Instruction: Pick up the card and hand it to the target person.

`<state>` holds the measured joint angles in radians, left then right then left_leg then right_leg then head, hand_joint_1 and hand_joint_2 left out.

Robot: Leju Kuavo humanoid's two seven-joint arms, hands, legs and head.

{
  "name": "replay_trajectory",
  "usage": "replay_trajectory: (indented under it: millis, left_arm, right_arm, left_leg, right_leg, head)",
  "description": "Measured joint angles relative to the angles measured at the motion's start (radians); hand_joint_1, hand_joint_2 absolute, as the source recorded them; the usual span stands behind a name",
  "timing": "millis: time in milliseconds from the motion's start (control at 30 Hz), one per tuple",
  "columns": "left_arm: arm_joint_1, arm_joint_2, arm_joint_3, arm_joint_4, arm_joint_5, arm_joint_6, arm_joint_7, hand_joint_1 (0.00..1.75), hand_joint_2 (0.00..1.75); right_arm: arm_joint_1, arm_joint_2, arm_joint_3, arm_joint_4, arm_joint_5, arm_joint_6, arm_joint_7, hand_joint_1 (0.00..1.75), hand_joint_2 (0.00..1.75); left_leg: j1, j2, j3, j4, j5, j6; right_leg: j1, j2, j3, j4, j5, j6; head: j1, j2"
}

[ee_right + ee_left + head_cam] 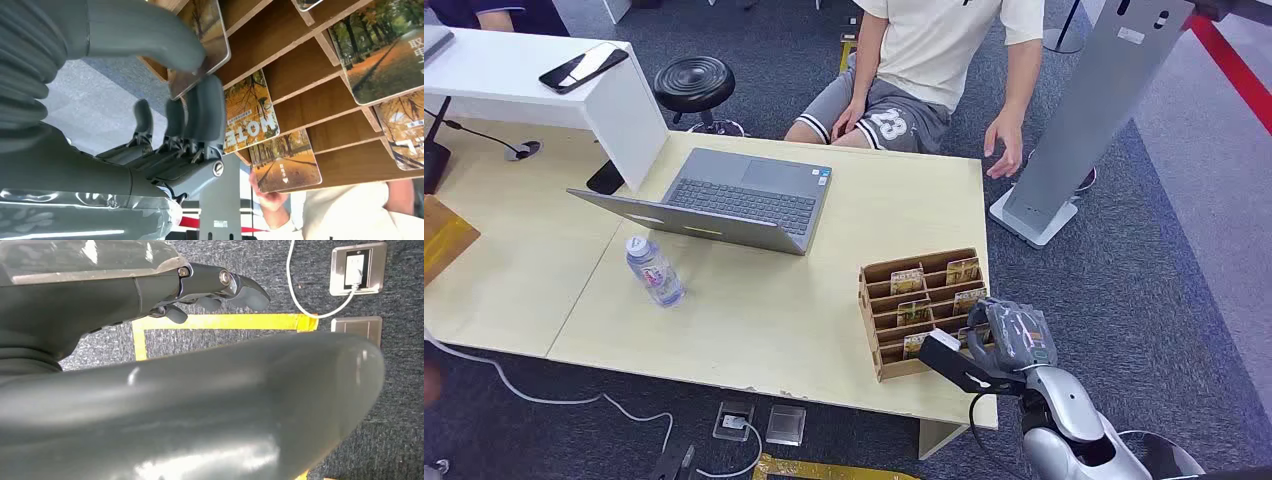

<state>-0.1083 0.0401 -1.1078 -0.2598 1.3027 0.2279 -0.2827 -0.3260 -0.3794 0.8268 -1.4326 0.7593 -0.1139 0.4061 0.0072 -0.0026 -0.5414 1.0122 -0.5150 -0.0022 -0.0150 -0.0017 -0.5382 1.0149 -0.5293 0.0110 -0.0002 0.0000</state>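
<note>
A wooden tiered card rack (919, 310) stands at the table's near right corner with several autumn-photo cards in its slots. My right hand (1009, 335) is at the rack's right end. In the right wrist view its thumb (145, 30) and a finger (205, 110) pinch one card (202, 47) at the rack's (300, 55) edge; other cards (250, 112) sit in the slots beside it. The person (924, 70) sits across the table in a white shirt and grey shorts, one hand (1004, 150) lowered by the far right corner. My left hand (220, 287) hangs over the floor, holding nothing.
An open grey laptop (724, 200) and a water bottle (654, 270) stand on the light wooden table (754, 320). A phone (582, 68) lies on a white counter at the back left. A black stool (694, 85) and a grey stand (1084, 130) flank the person. Floor sockets (764, 420) lie below.
</note>
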Motion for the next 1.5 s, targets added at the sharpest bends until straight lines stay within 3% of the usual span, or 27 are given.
replay_trajectory:
  millis: [333,467,833,967,1333,1500]
  left_arm:
    - [0.0,0.0,0.0,0.0,0.0,0.0,0.0,0.0,0.0]
    - [0.0,0.0,0.0,0.0,0.0,0.0,0.001,0.0,0.0]
    - [0.0,0.0,0.0,0.0,0.002,0.0,0.006,0.0,0.0]
    - [0.0,0.0,0.0,0.0,-0.003,0.0,0.003,0.0,1.75]
    - [0.0,0.0,-0.006,0.0,-0.01,0.0,-0.019,0.0,1.75]
    - [0.0,0.0,-0.006,0.0,-0.006,0.0,-0.018,0.0,1.75]
  right_arm:
    - [0.003,0.002,0.001,0.008,-0.001,0.0,-0.001,0.99,1.75]
    - [0.003,0.002,0.001,0.009,-0.002,0.0,-0.001,1.3,1.75]
    - [0.002,0.002,0.001,0.009,-0.014,0.0,-0.003,1.46,1.75]
    - [0.001,0.002,0.001,0.009,-0.016,0.0,-0.002,1.54,1.75]
    - [-0.004,0.004,0.002,0.006,-0.043,0.002,-0.016,1.54,1.75]
    - [-0.027,0.003,0.005,-0.025,-0.07,0.048,-0.033,1.54,1.75]
  left_leg:
    - [0.0,0.0,0.0,0.0,0.0,0.0]
    - [0.0,0.0,0.0,0.0,0.0,0.0]
    - [0.0,0.0,0.0,0.0,0.0,0.0]
    - [0.0,0.0,0.0,0.0,0.0,0.0]
    - [0.0,0.0,0.0,0.0,0.0,0.0]
    - [0.0,0.0,0.0,0.0,0.0,0.0]
  right_leg:
    - [0.0,0.0,0.0,0.0,0.0,0.0]
    - [0.0,0.0,0.0,0.0,0.0,0.0]
    - [0.0,0.0,0.0,0.0,0.0,0.0]
    - [0.0,0.0,0.0,0.0,0.0,0.0]
    - [0.0,0.0,0.0,0.0,0.0,0.0]
    - [0.0,0.0,0.0,0.0,0.0,0.0]
  head:
    - [0.0,0.0]
    - [0.0,0.0]
    - [0.0,0.0]
    - [0.0,0.0]
    - [0.0,0.0]
    - [0.0,0.0]
